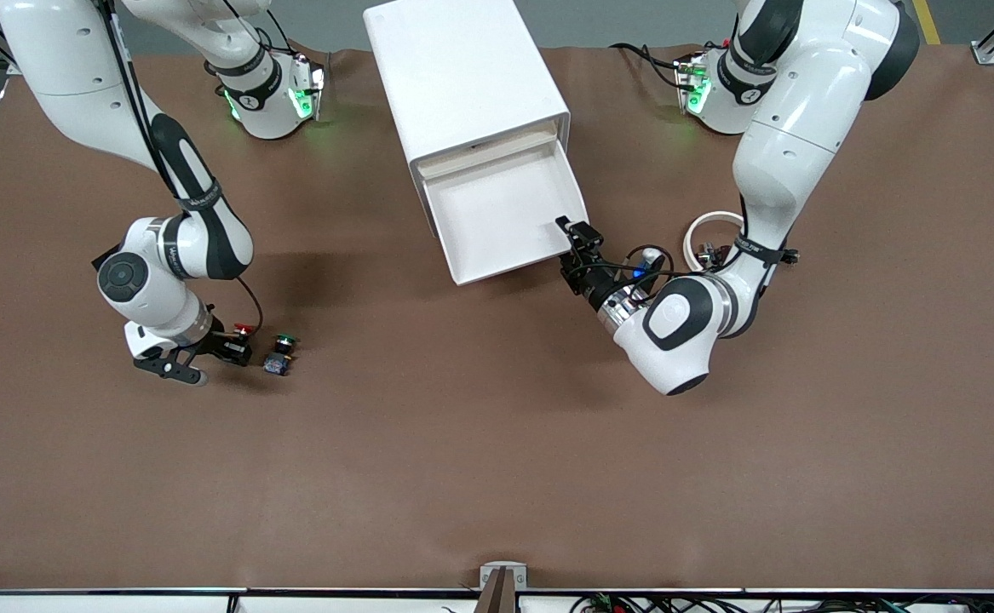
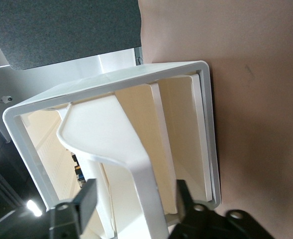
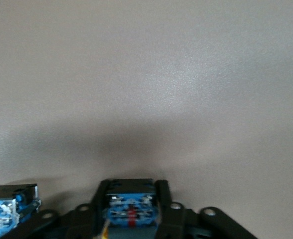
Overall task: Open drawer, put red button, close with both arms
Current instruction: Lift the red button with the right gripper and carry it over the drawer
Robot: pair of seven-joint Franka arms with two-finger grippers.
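Note:
The drawer [image 1: 497, 213] stands pulled out of the white cabinet [image 1: 462, 77], its white tray bare. My left gripper [image 1: 576, 240] is at the drawer's front corner toward the left arm's end. In the left wrist view its fingers [image 2: 86, 199] straddle the drawer's front rim [image 2: 136, 164], open, with gaps on both sides. The red button [image 1: 243, 334] is low by the table toward the right arm's end, with my right gripper [image 1: 238, 346] shut on it. The right wrist view shows the red button's bluish base [image 3: 131, 211] pinched between the two fingers [image 3: 162, 199].
A green-capped button [image 1: 282, 351] stands on the brown table [image 1: 497, 443] just beside the held one, its base [image 3: 7, 211] visible in the right wrist view. A white ring [image 1: 712, 232] with small parts lies under the left arm's forearm.

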